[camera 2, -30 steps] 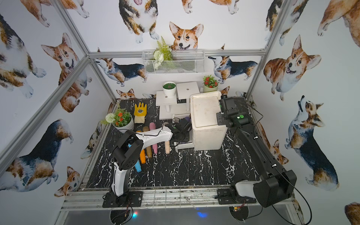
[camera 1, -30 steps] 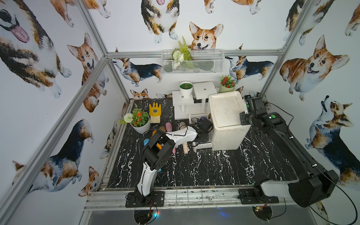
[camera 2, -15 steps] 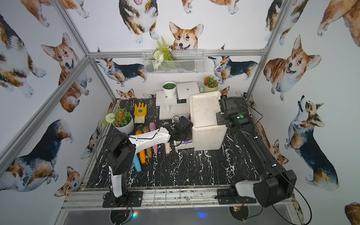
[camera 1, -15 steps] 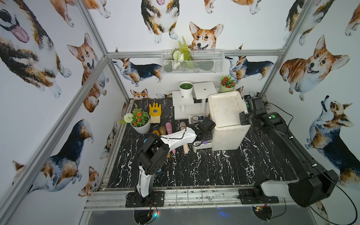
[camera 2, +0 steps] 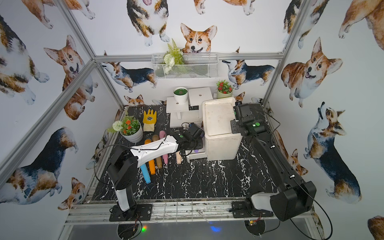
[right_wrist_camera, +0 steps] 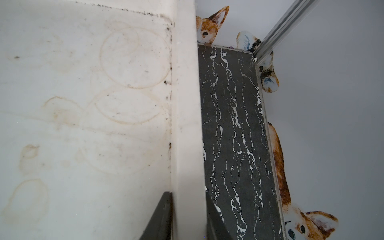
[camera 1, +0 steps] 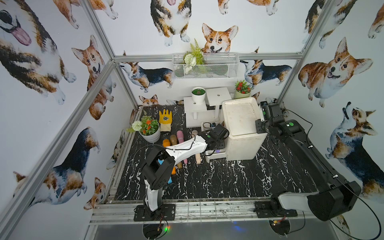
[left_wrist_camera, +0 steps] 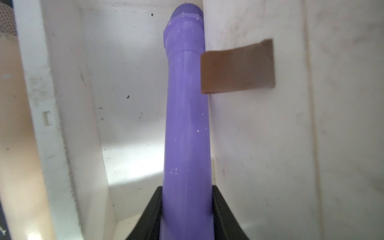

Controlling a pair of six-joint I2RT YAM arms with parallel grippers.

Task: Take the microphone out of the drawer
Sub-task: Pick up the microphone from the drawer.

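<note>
Left end effector (left_wrist_camera: 187,200) gripping, right end effector (right_wrist_camera: 188,209) clamped

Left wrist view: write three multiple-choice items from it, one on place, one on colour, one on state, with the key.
1. Relative to the open drawer, the microphone is: A under it; B inside it; C on top.
2. The microphone's colour: A orange; B green; C purple.
3. The left jaws are: A closed on the microphone; B open and empty; C closed on nothing.
B: drawer walls surround it. C: its body and grille are purple. A: a jaw sits against each side of its handle.
</note>
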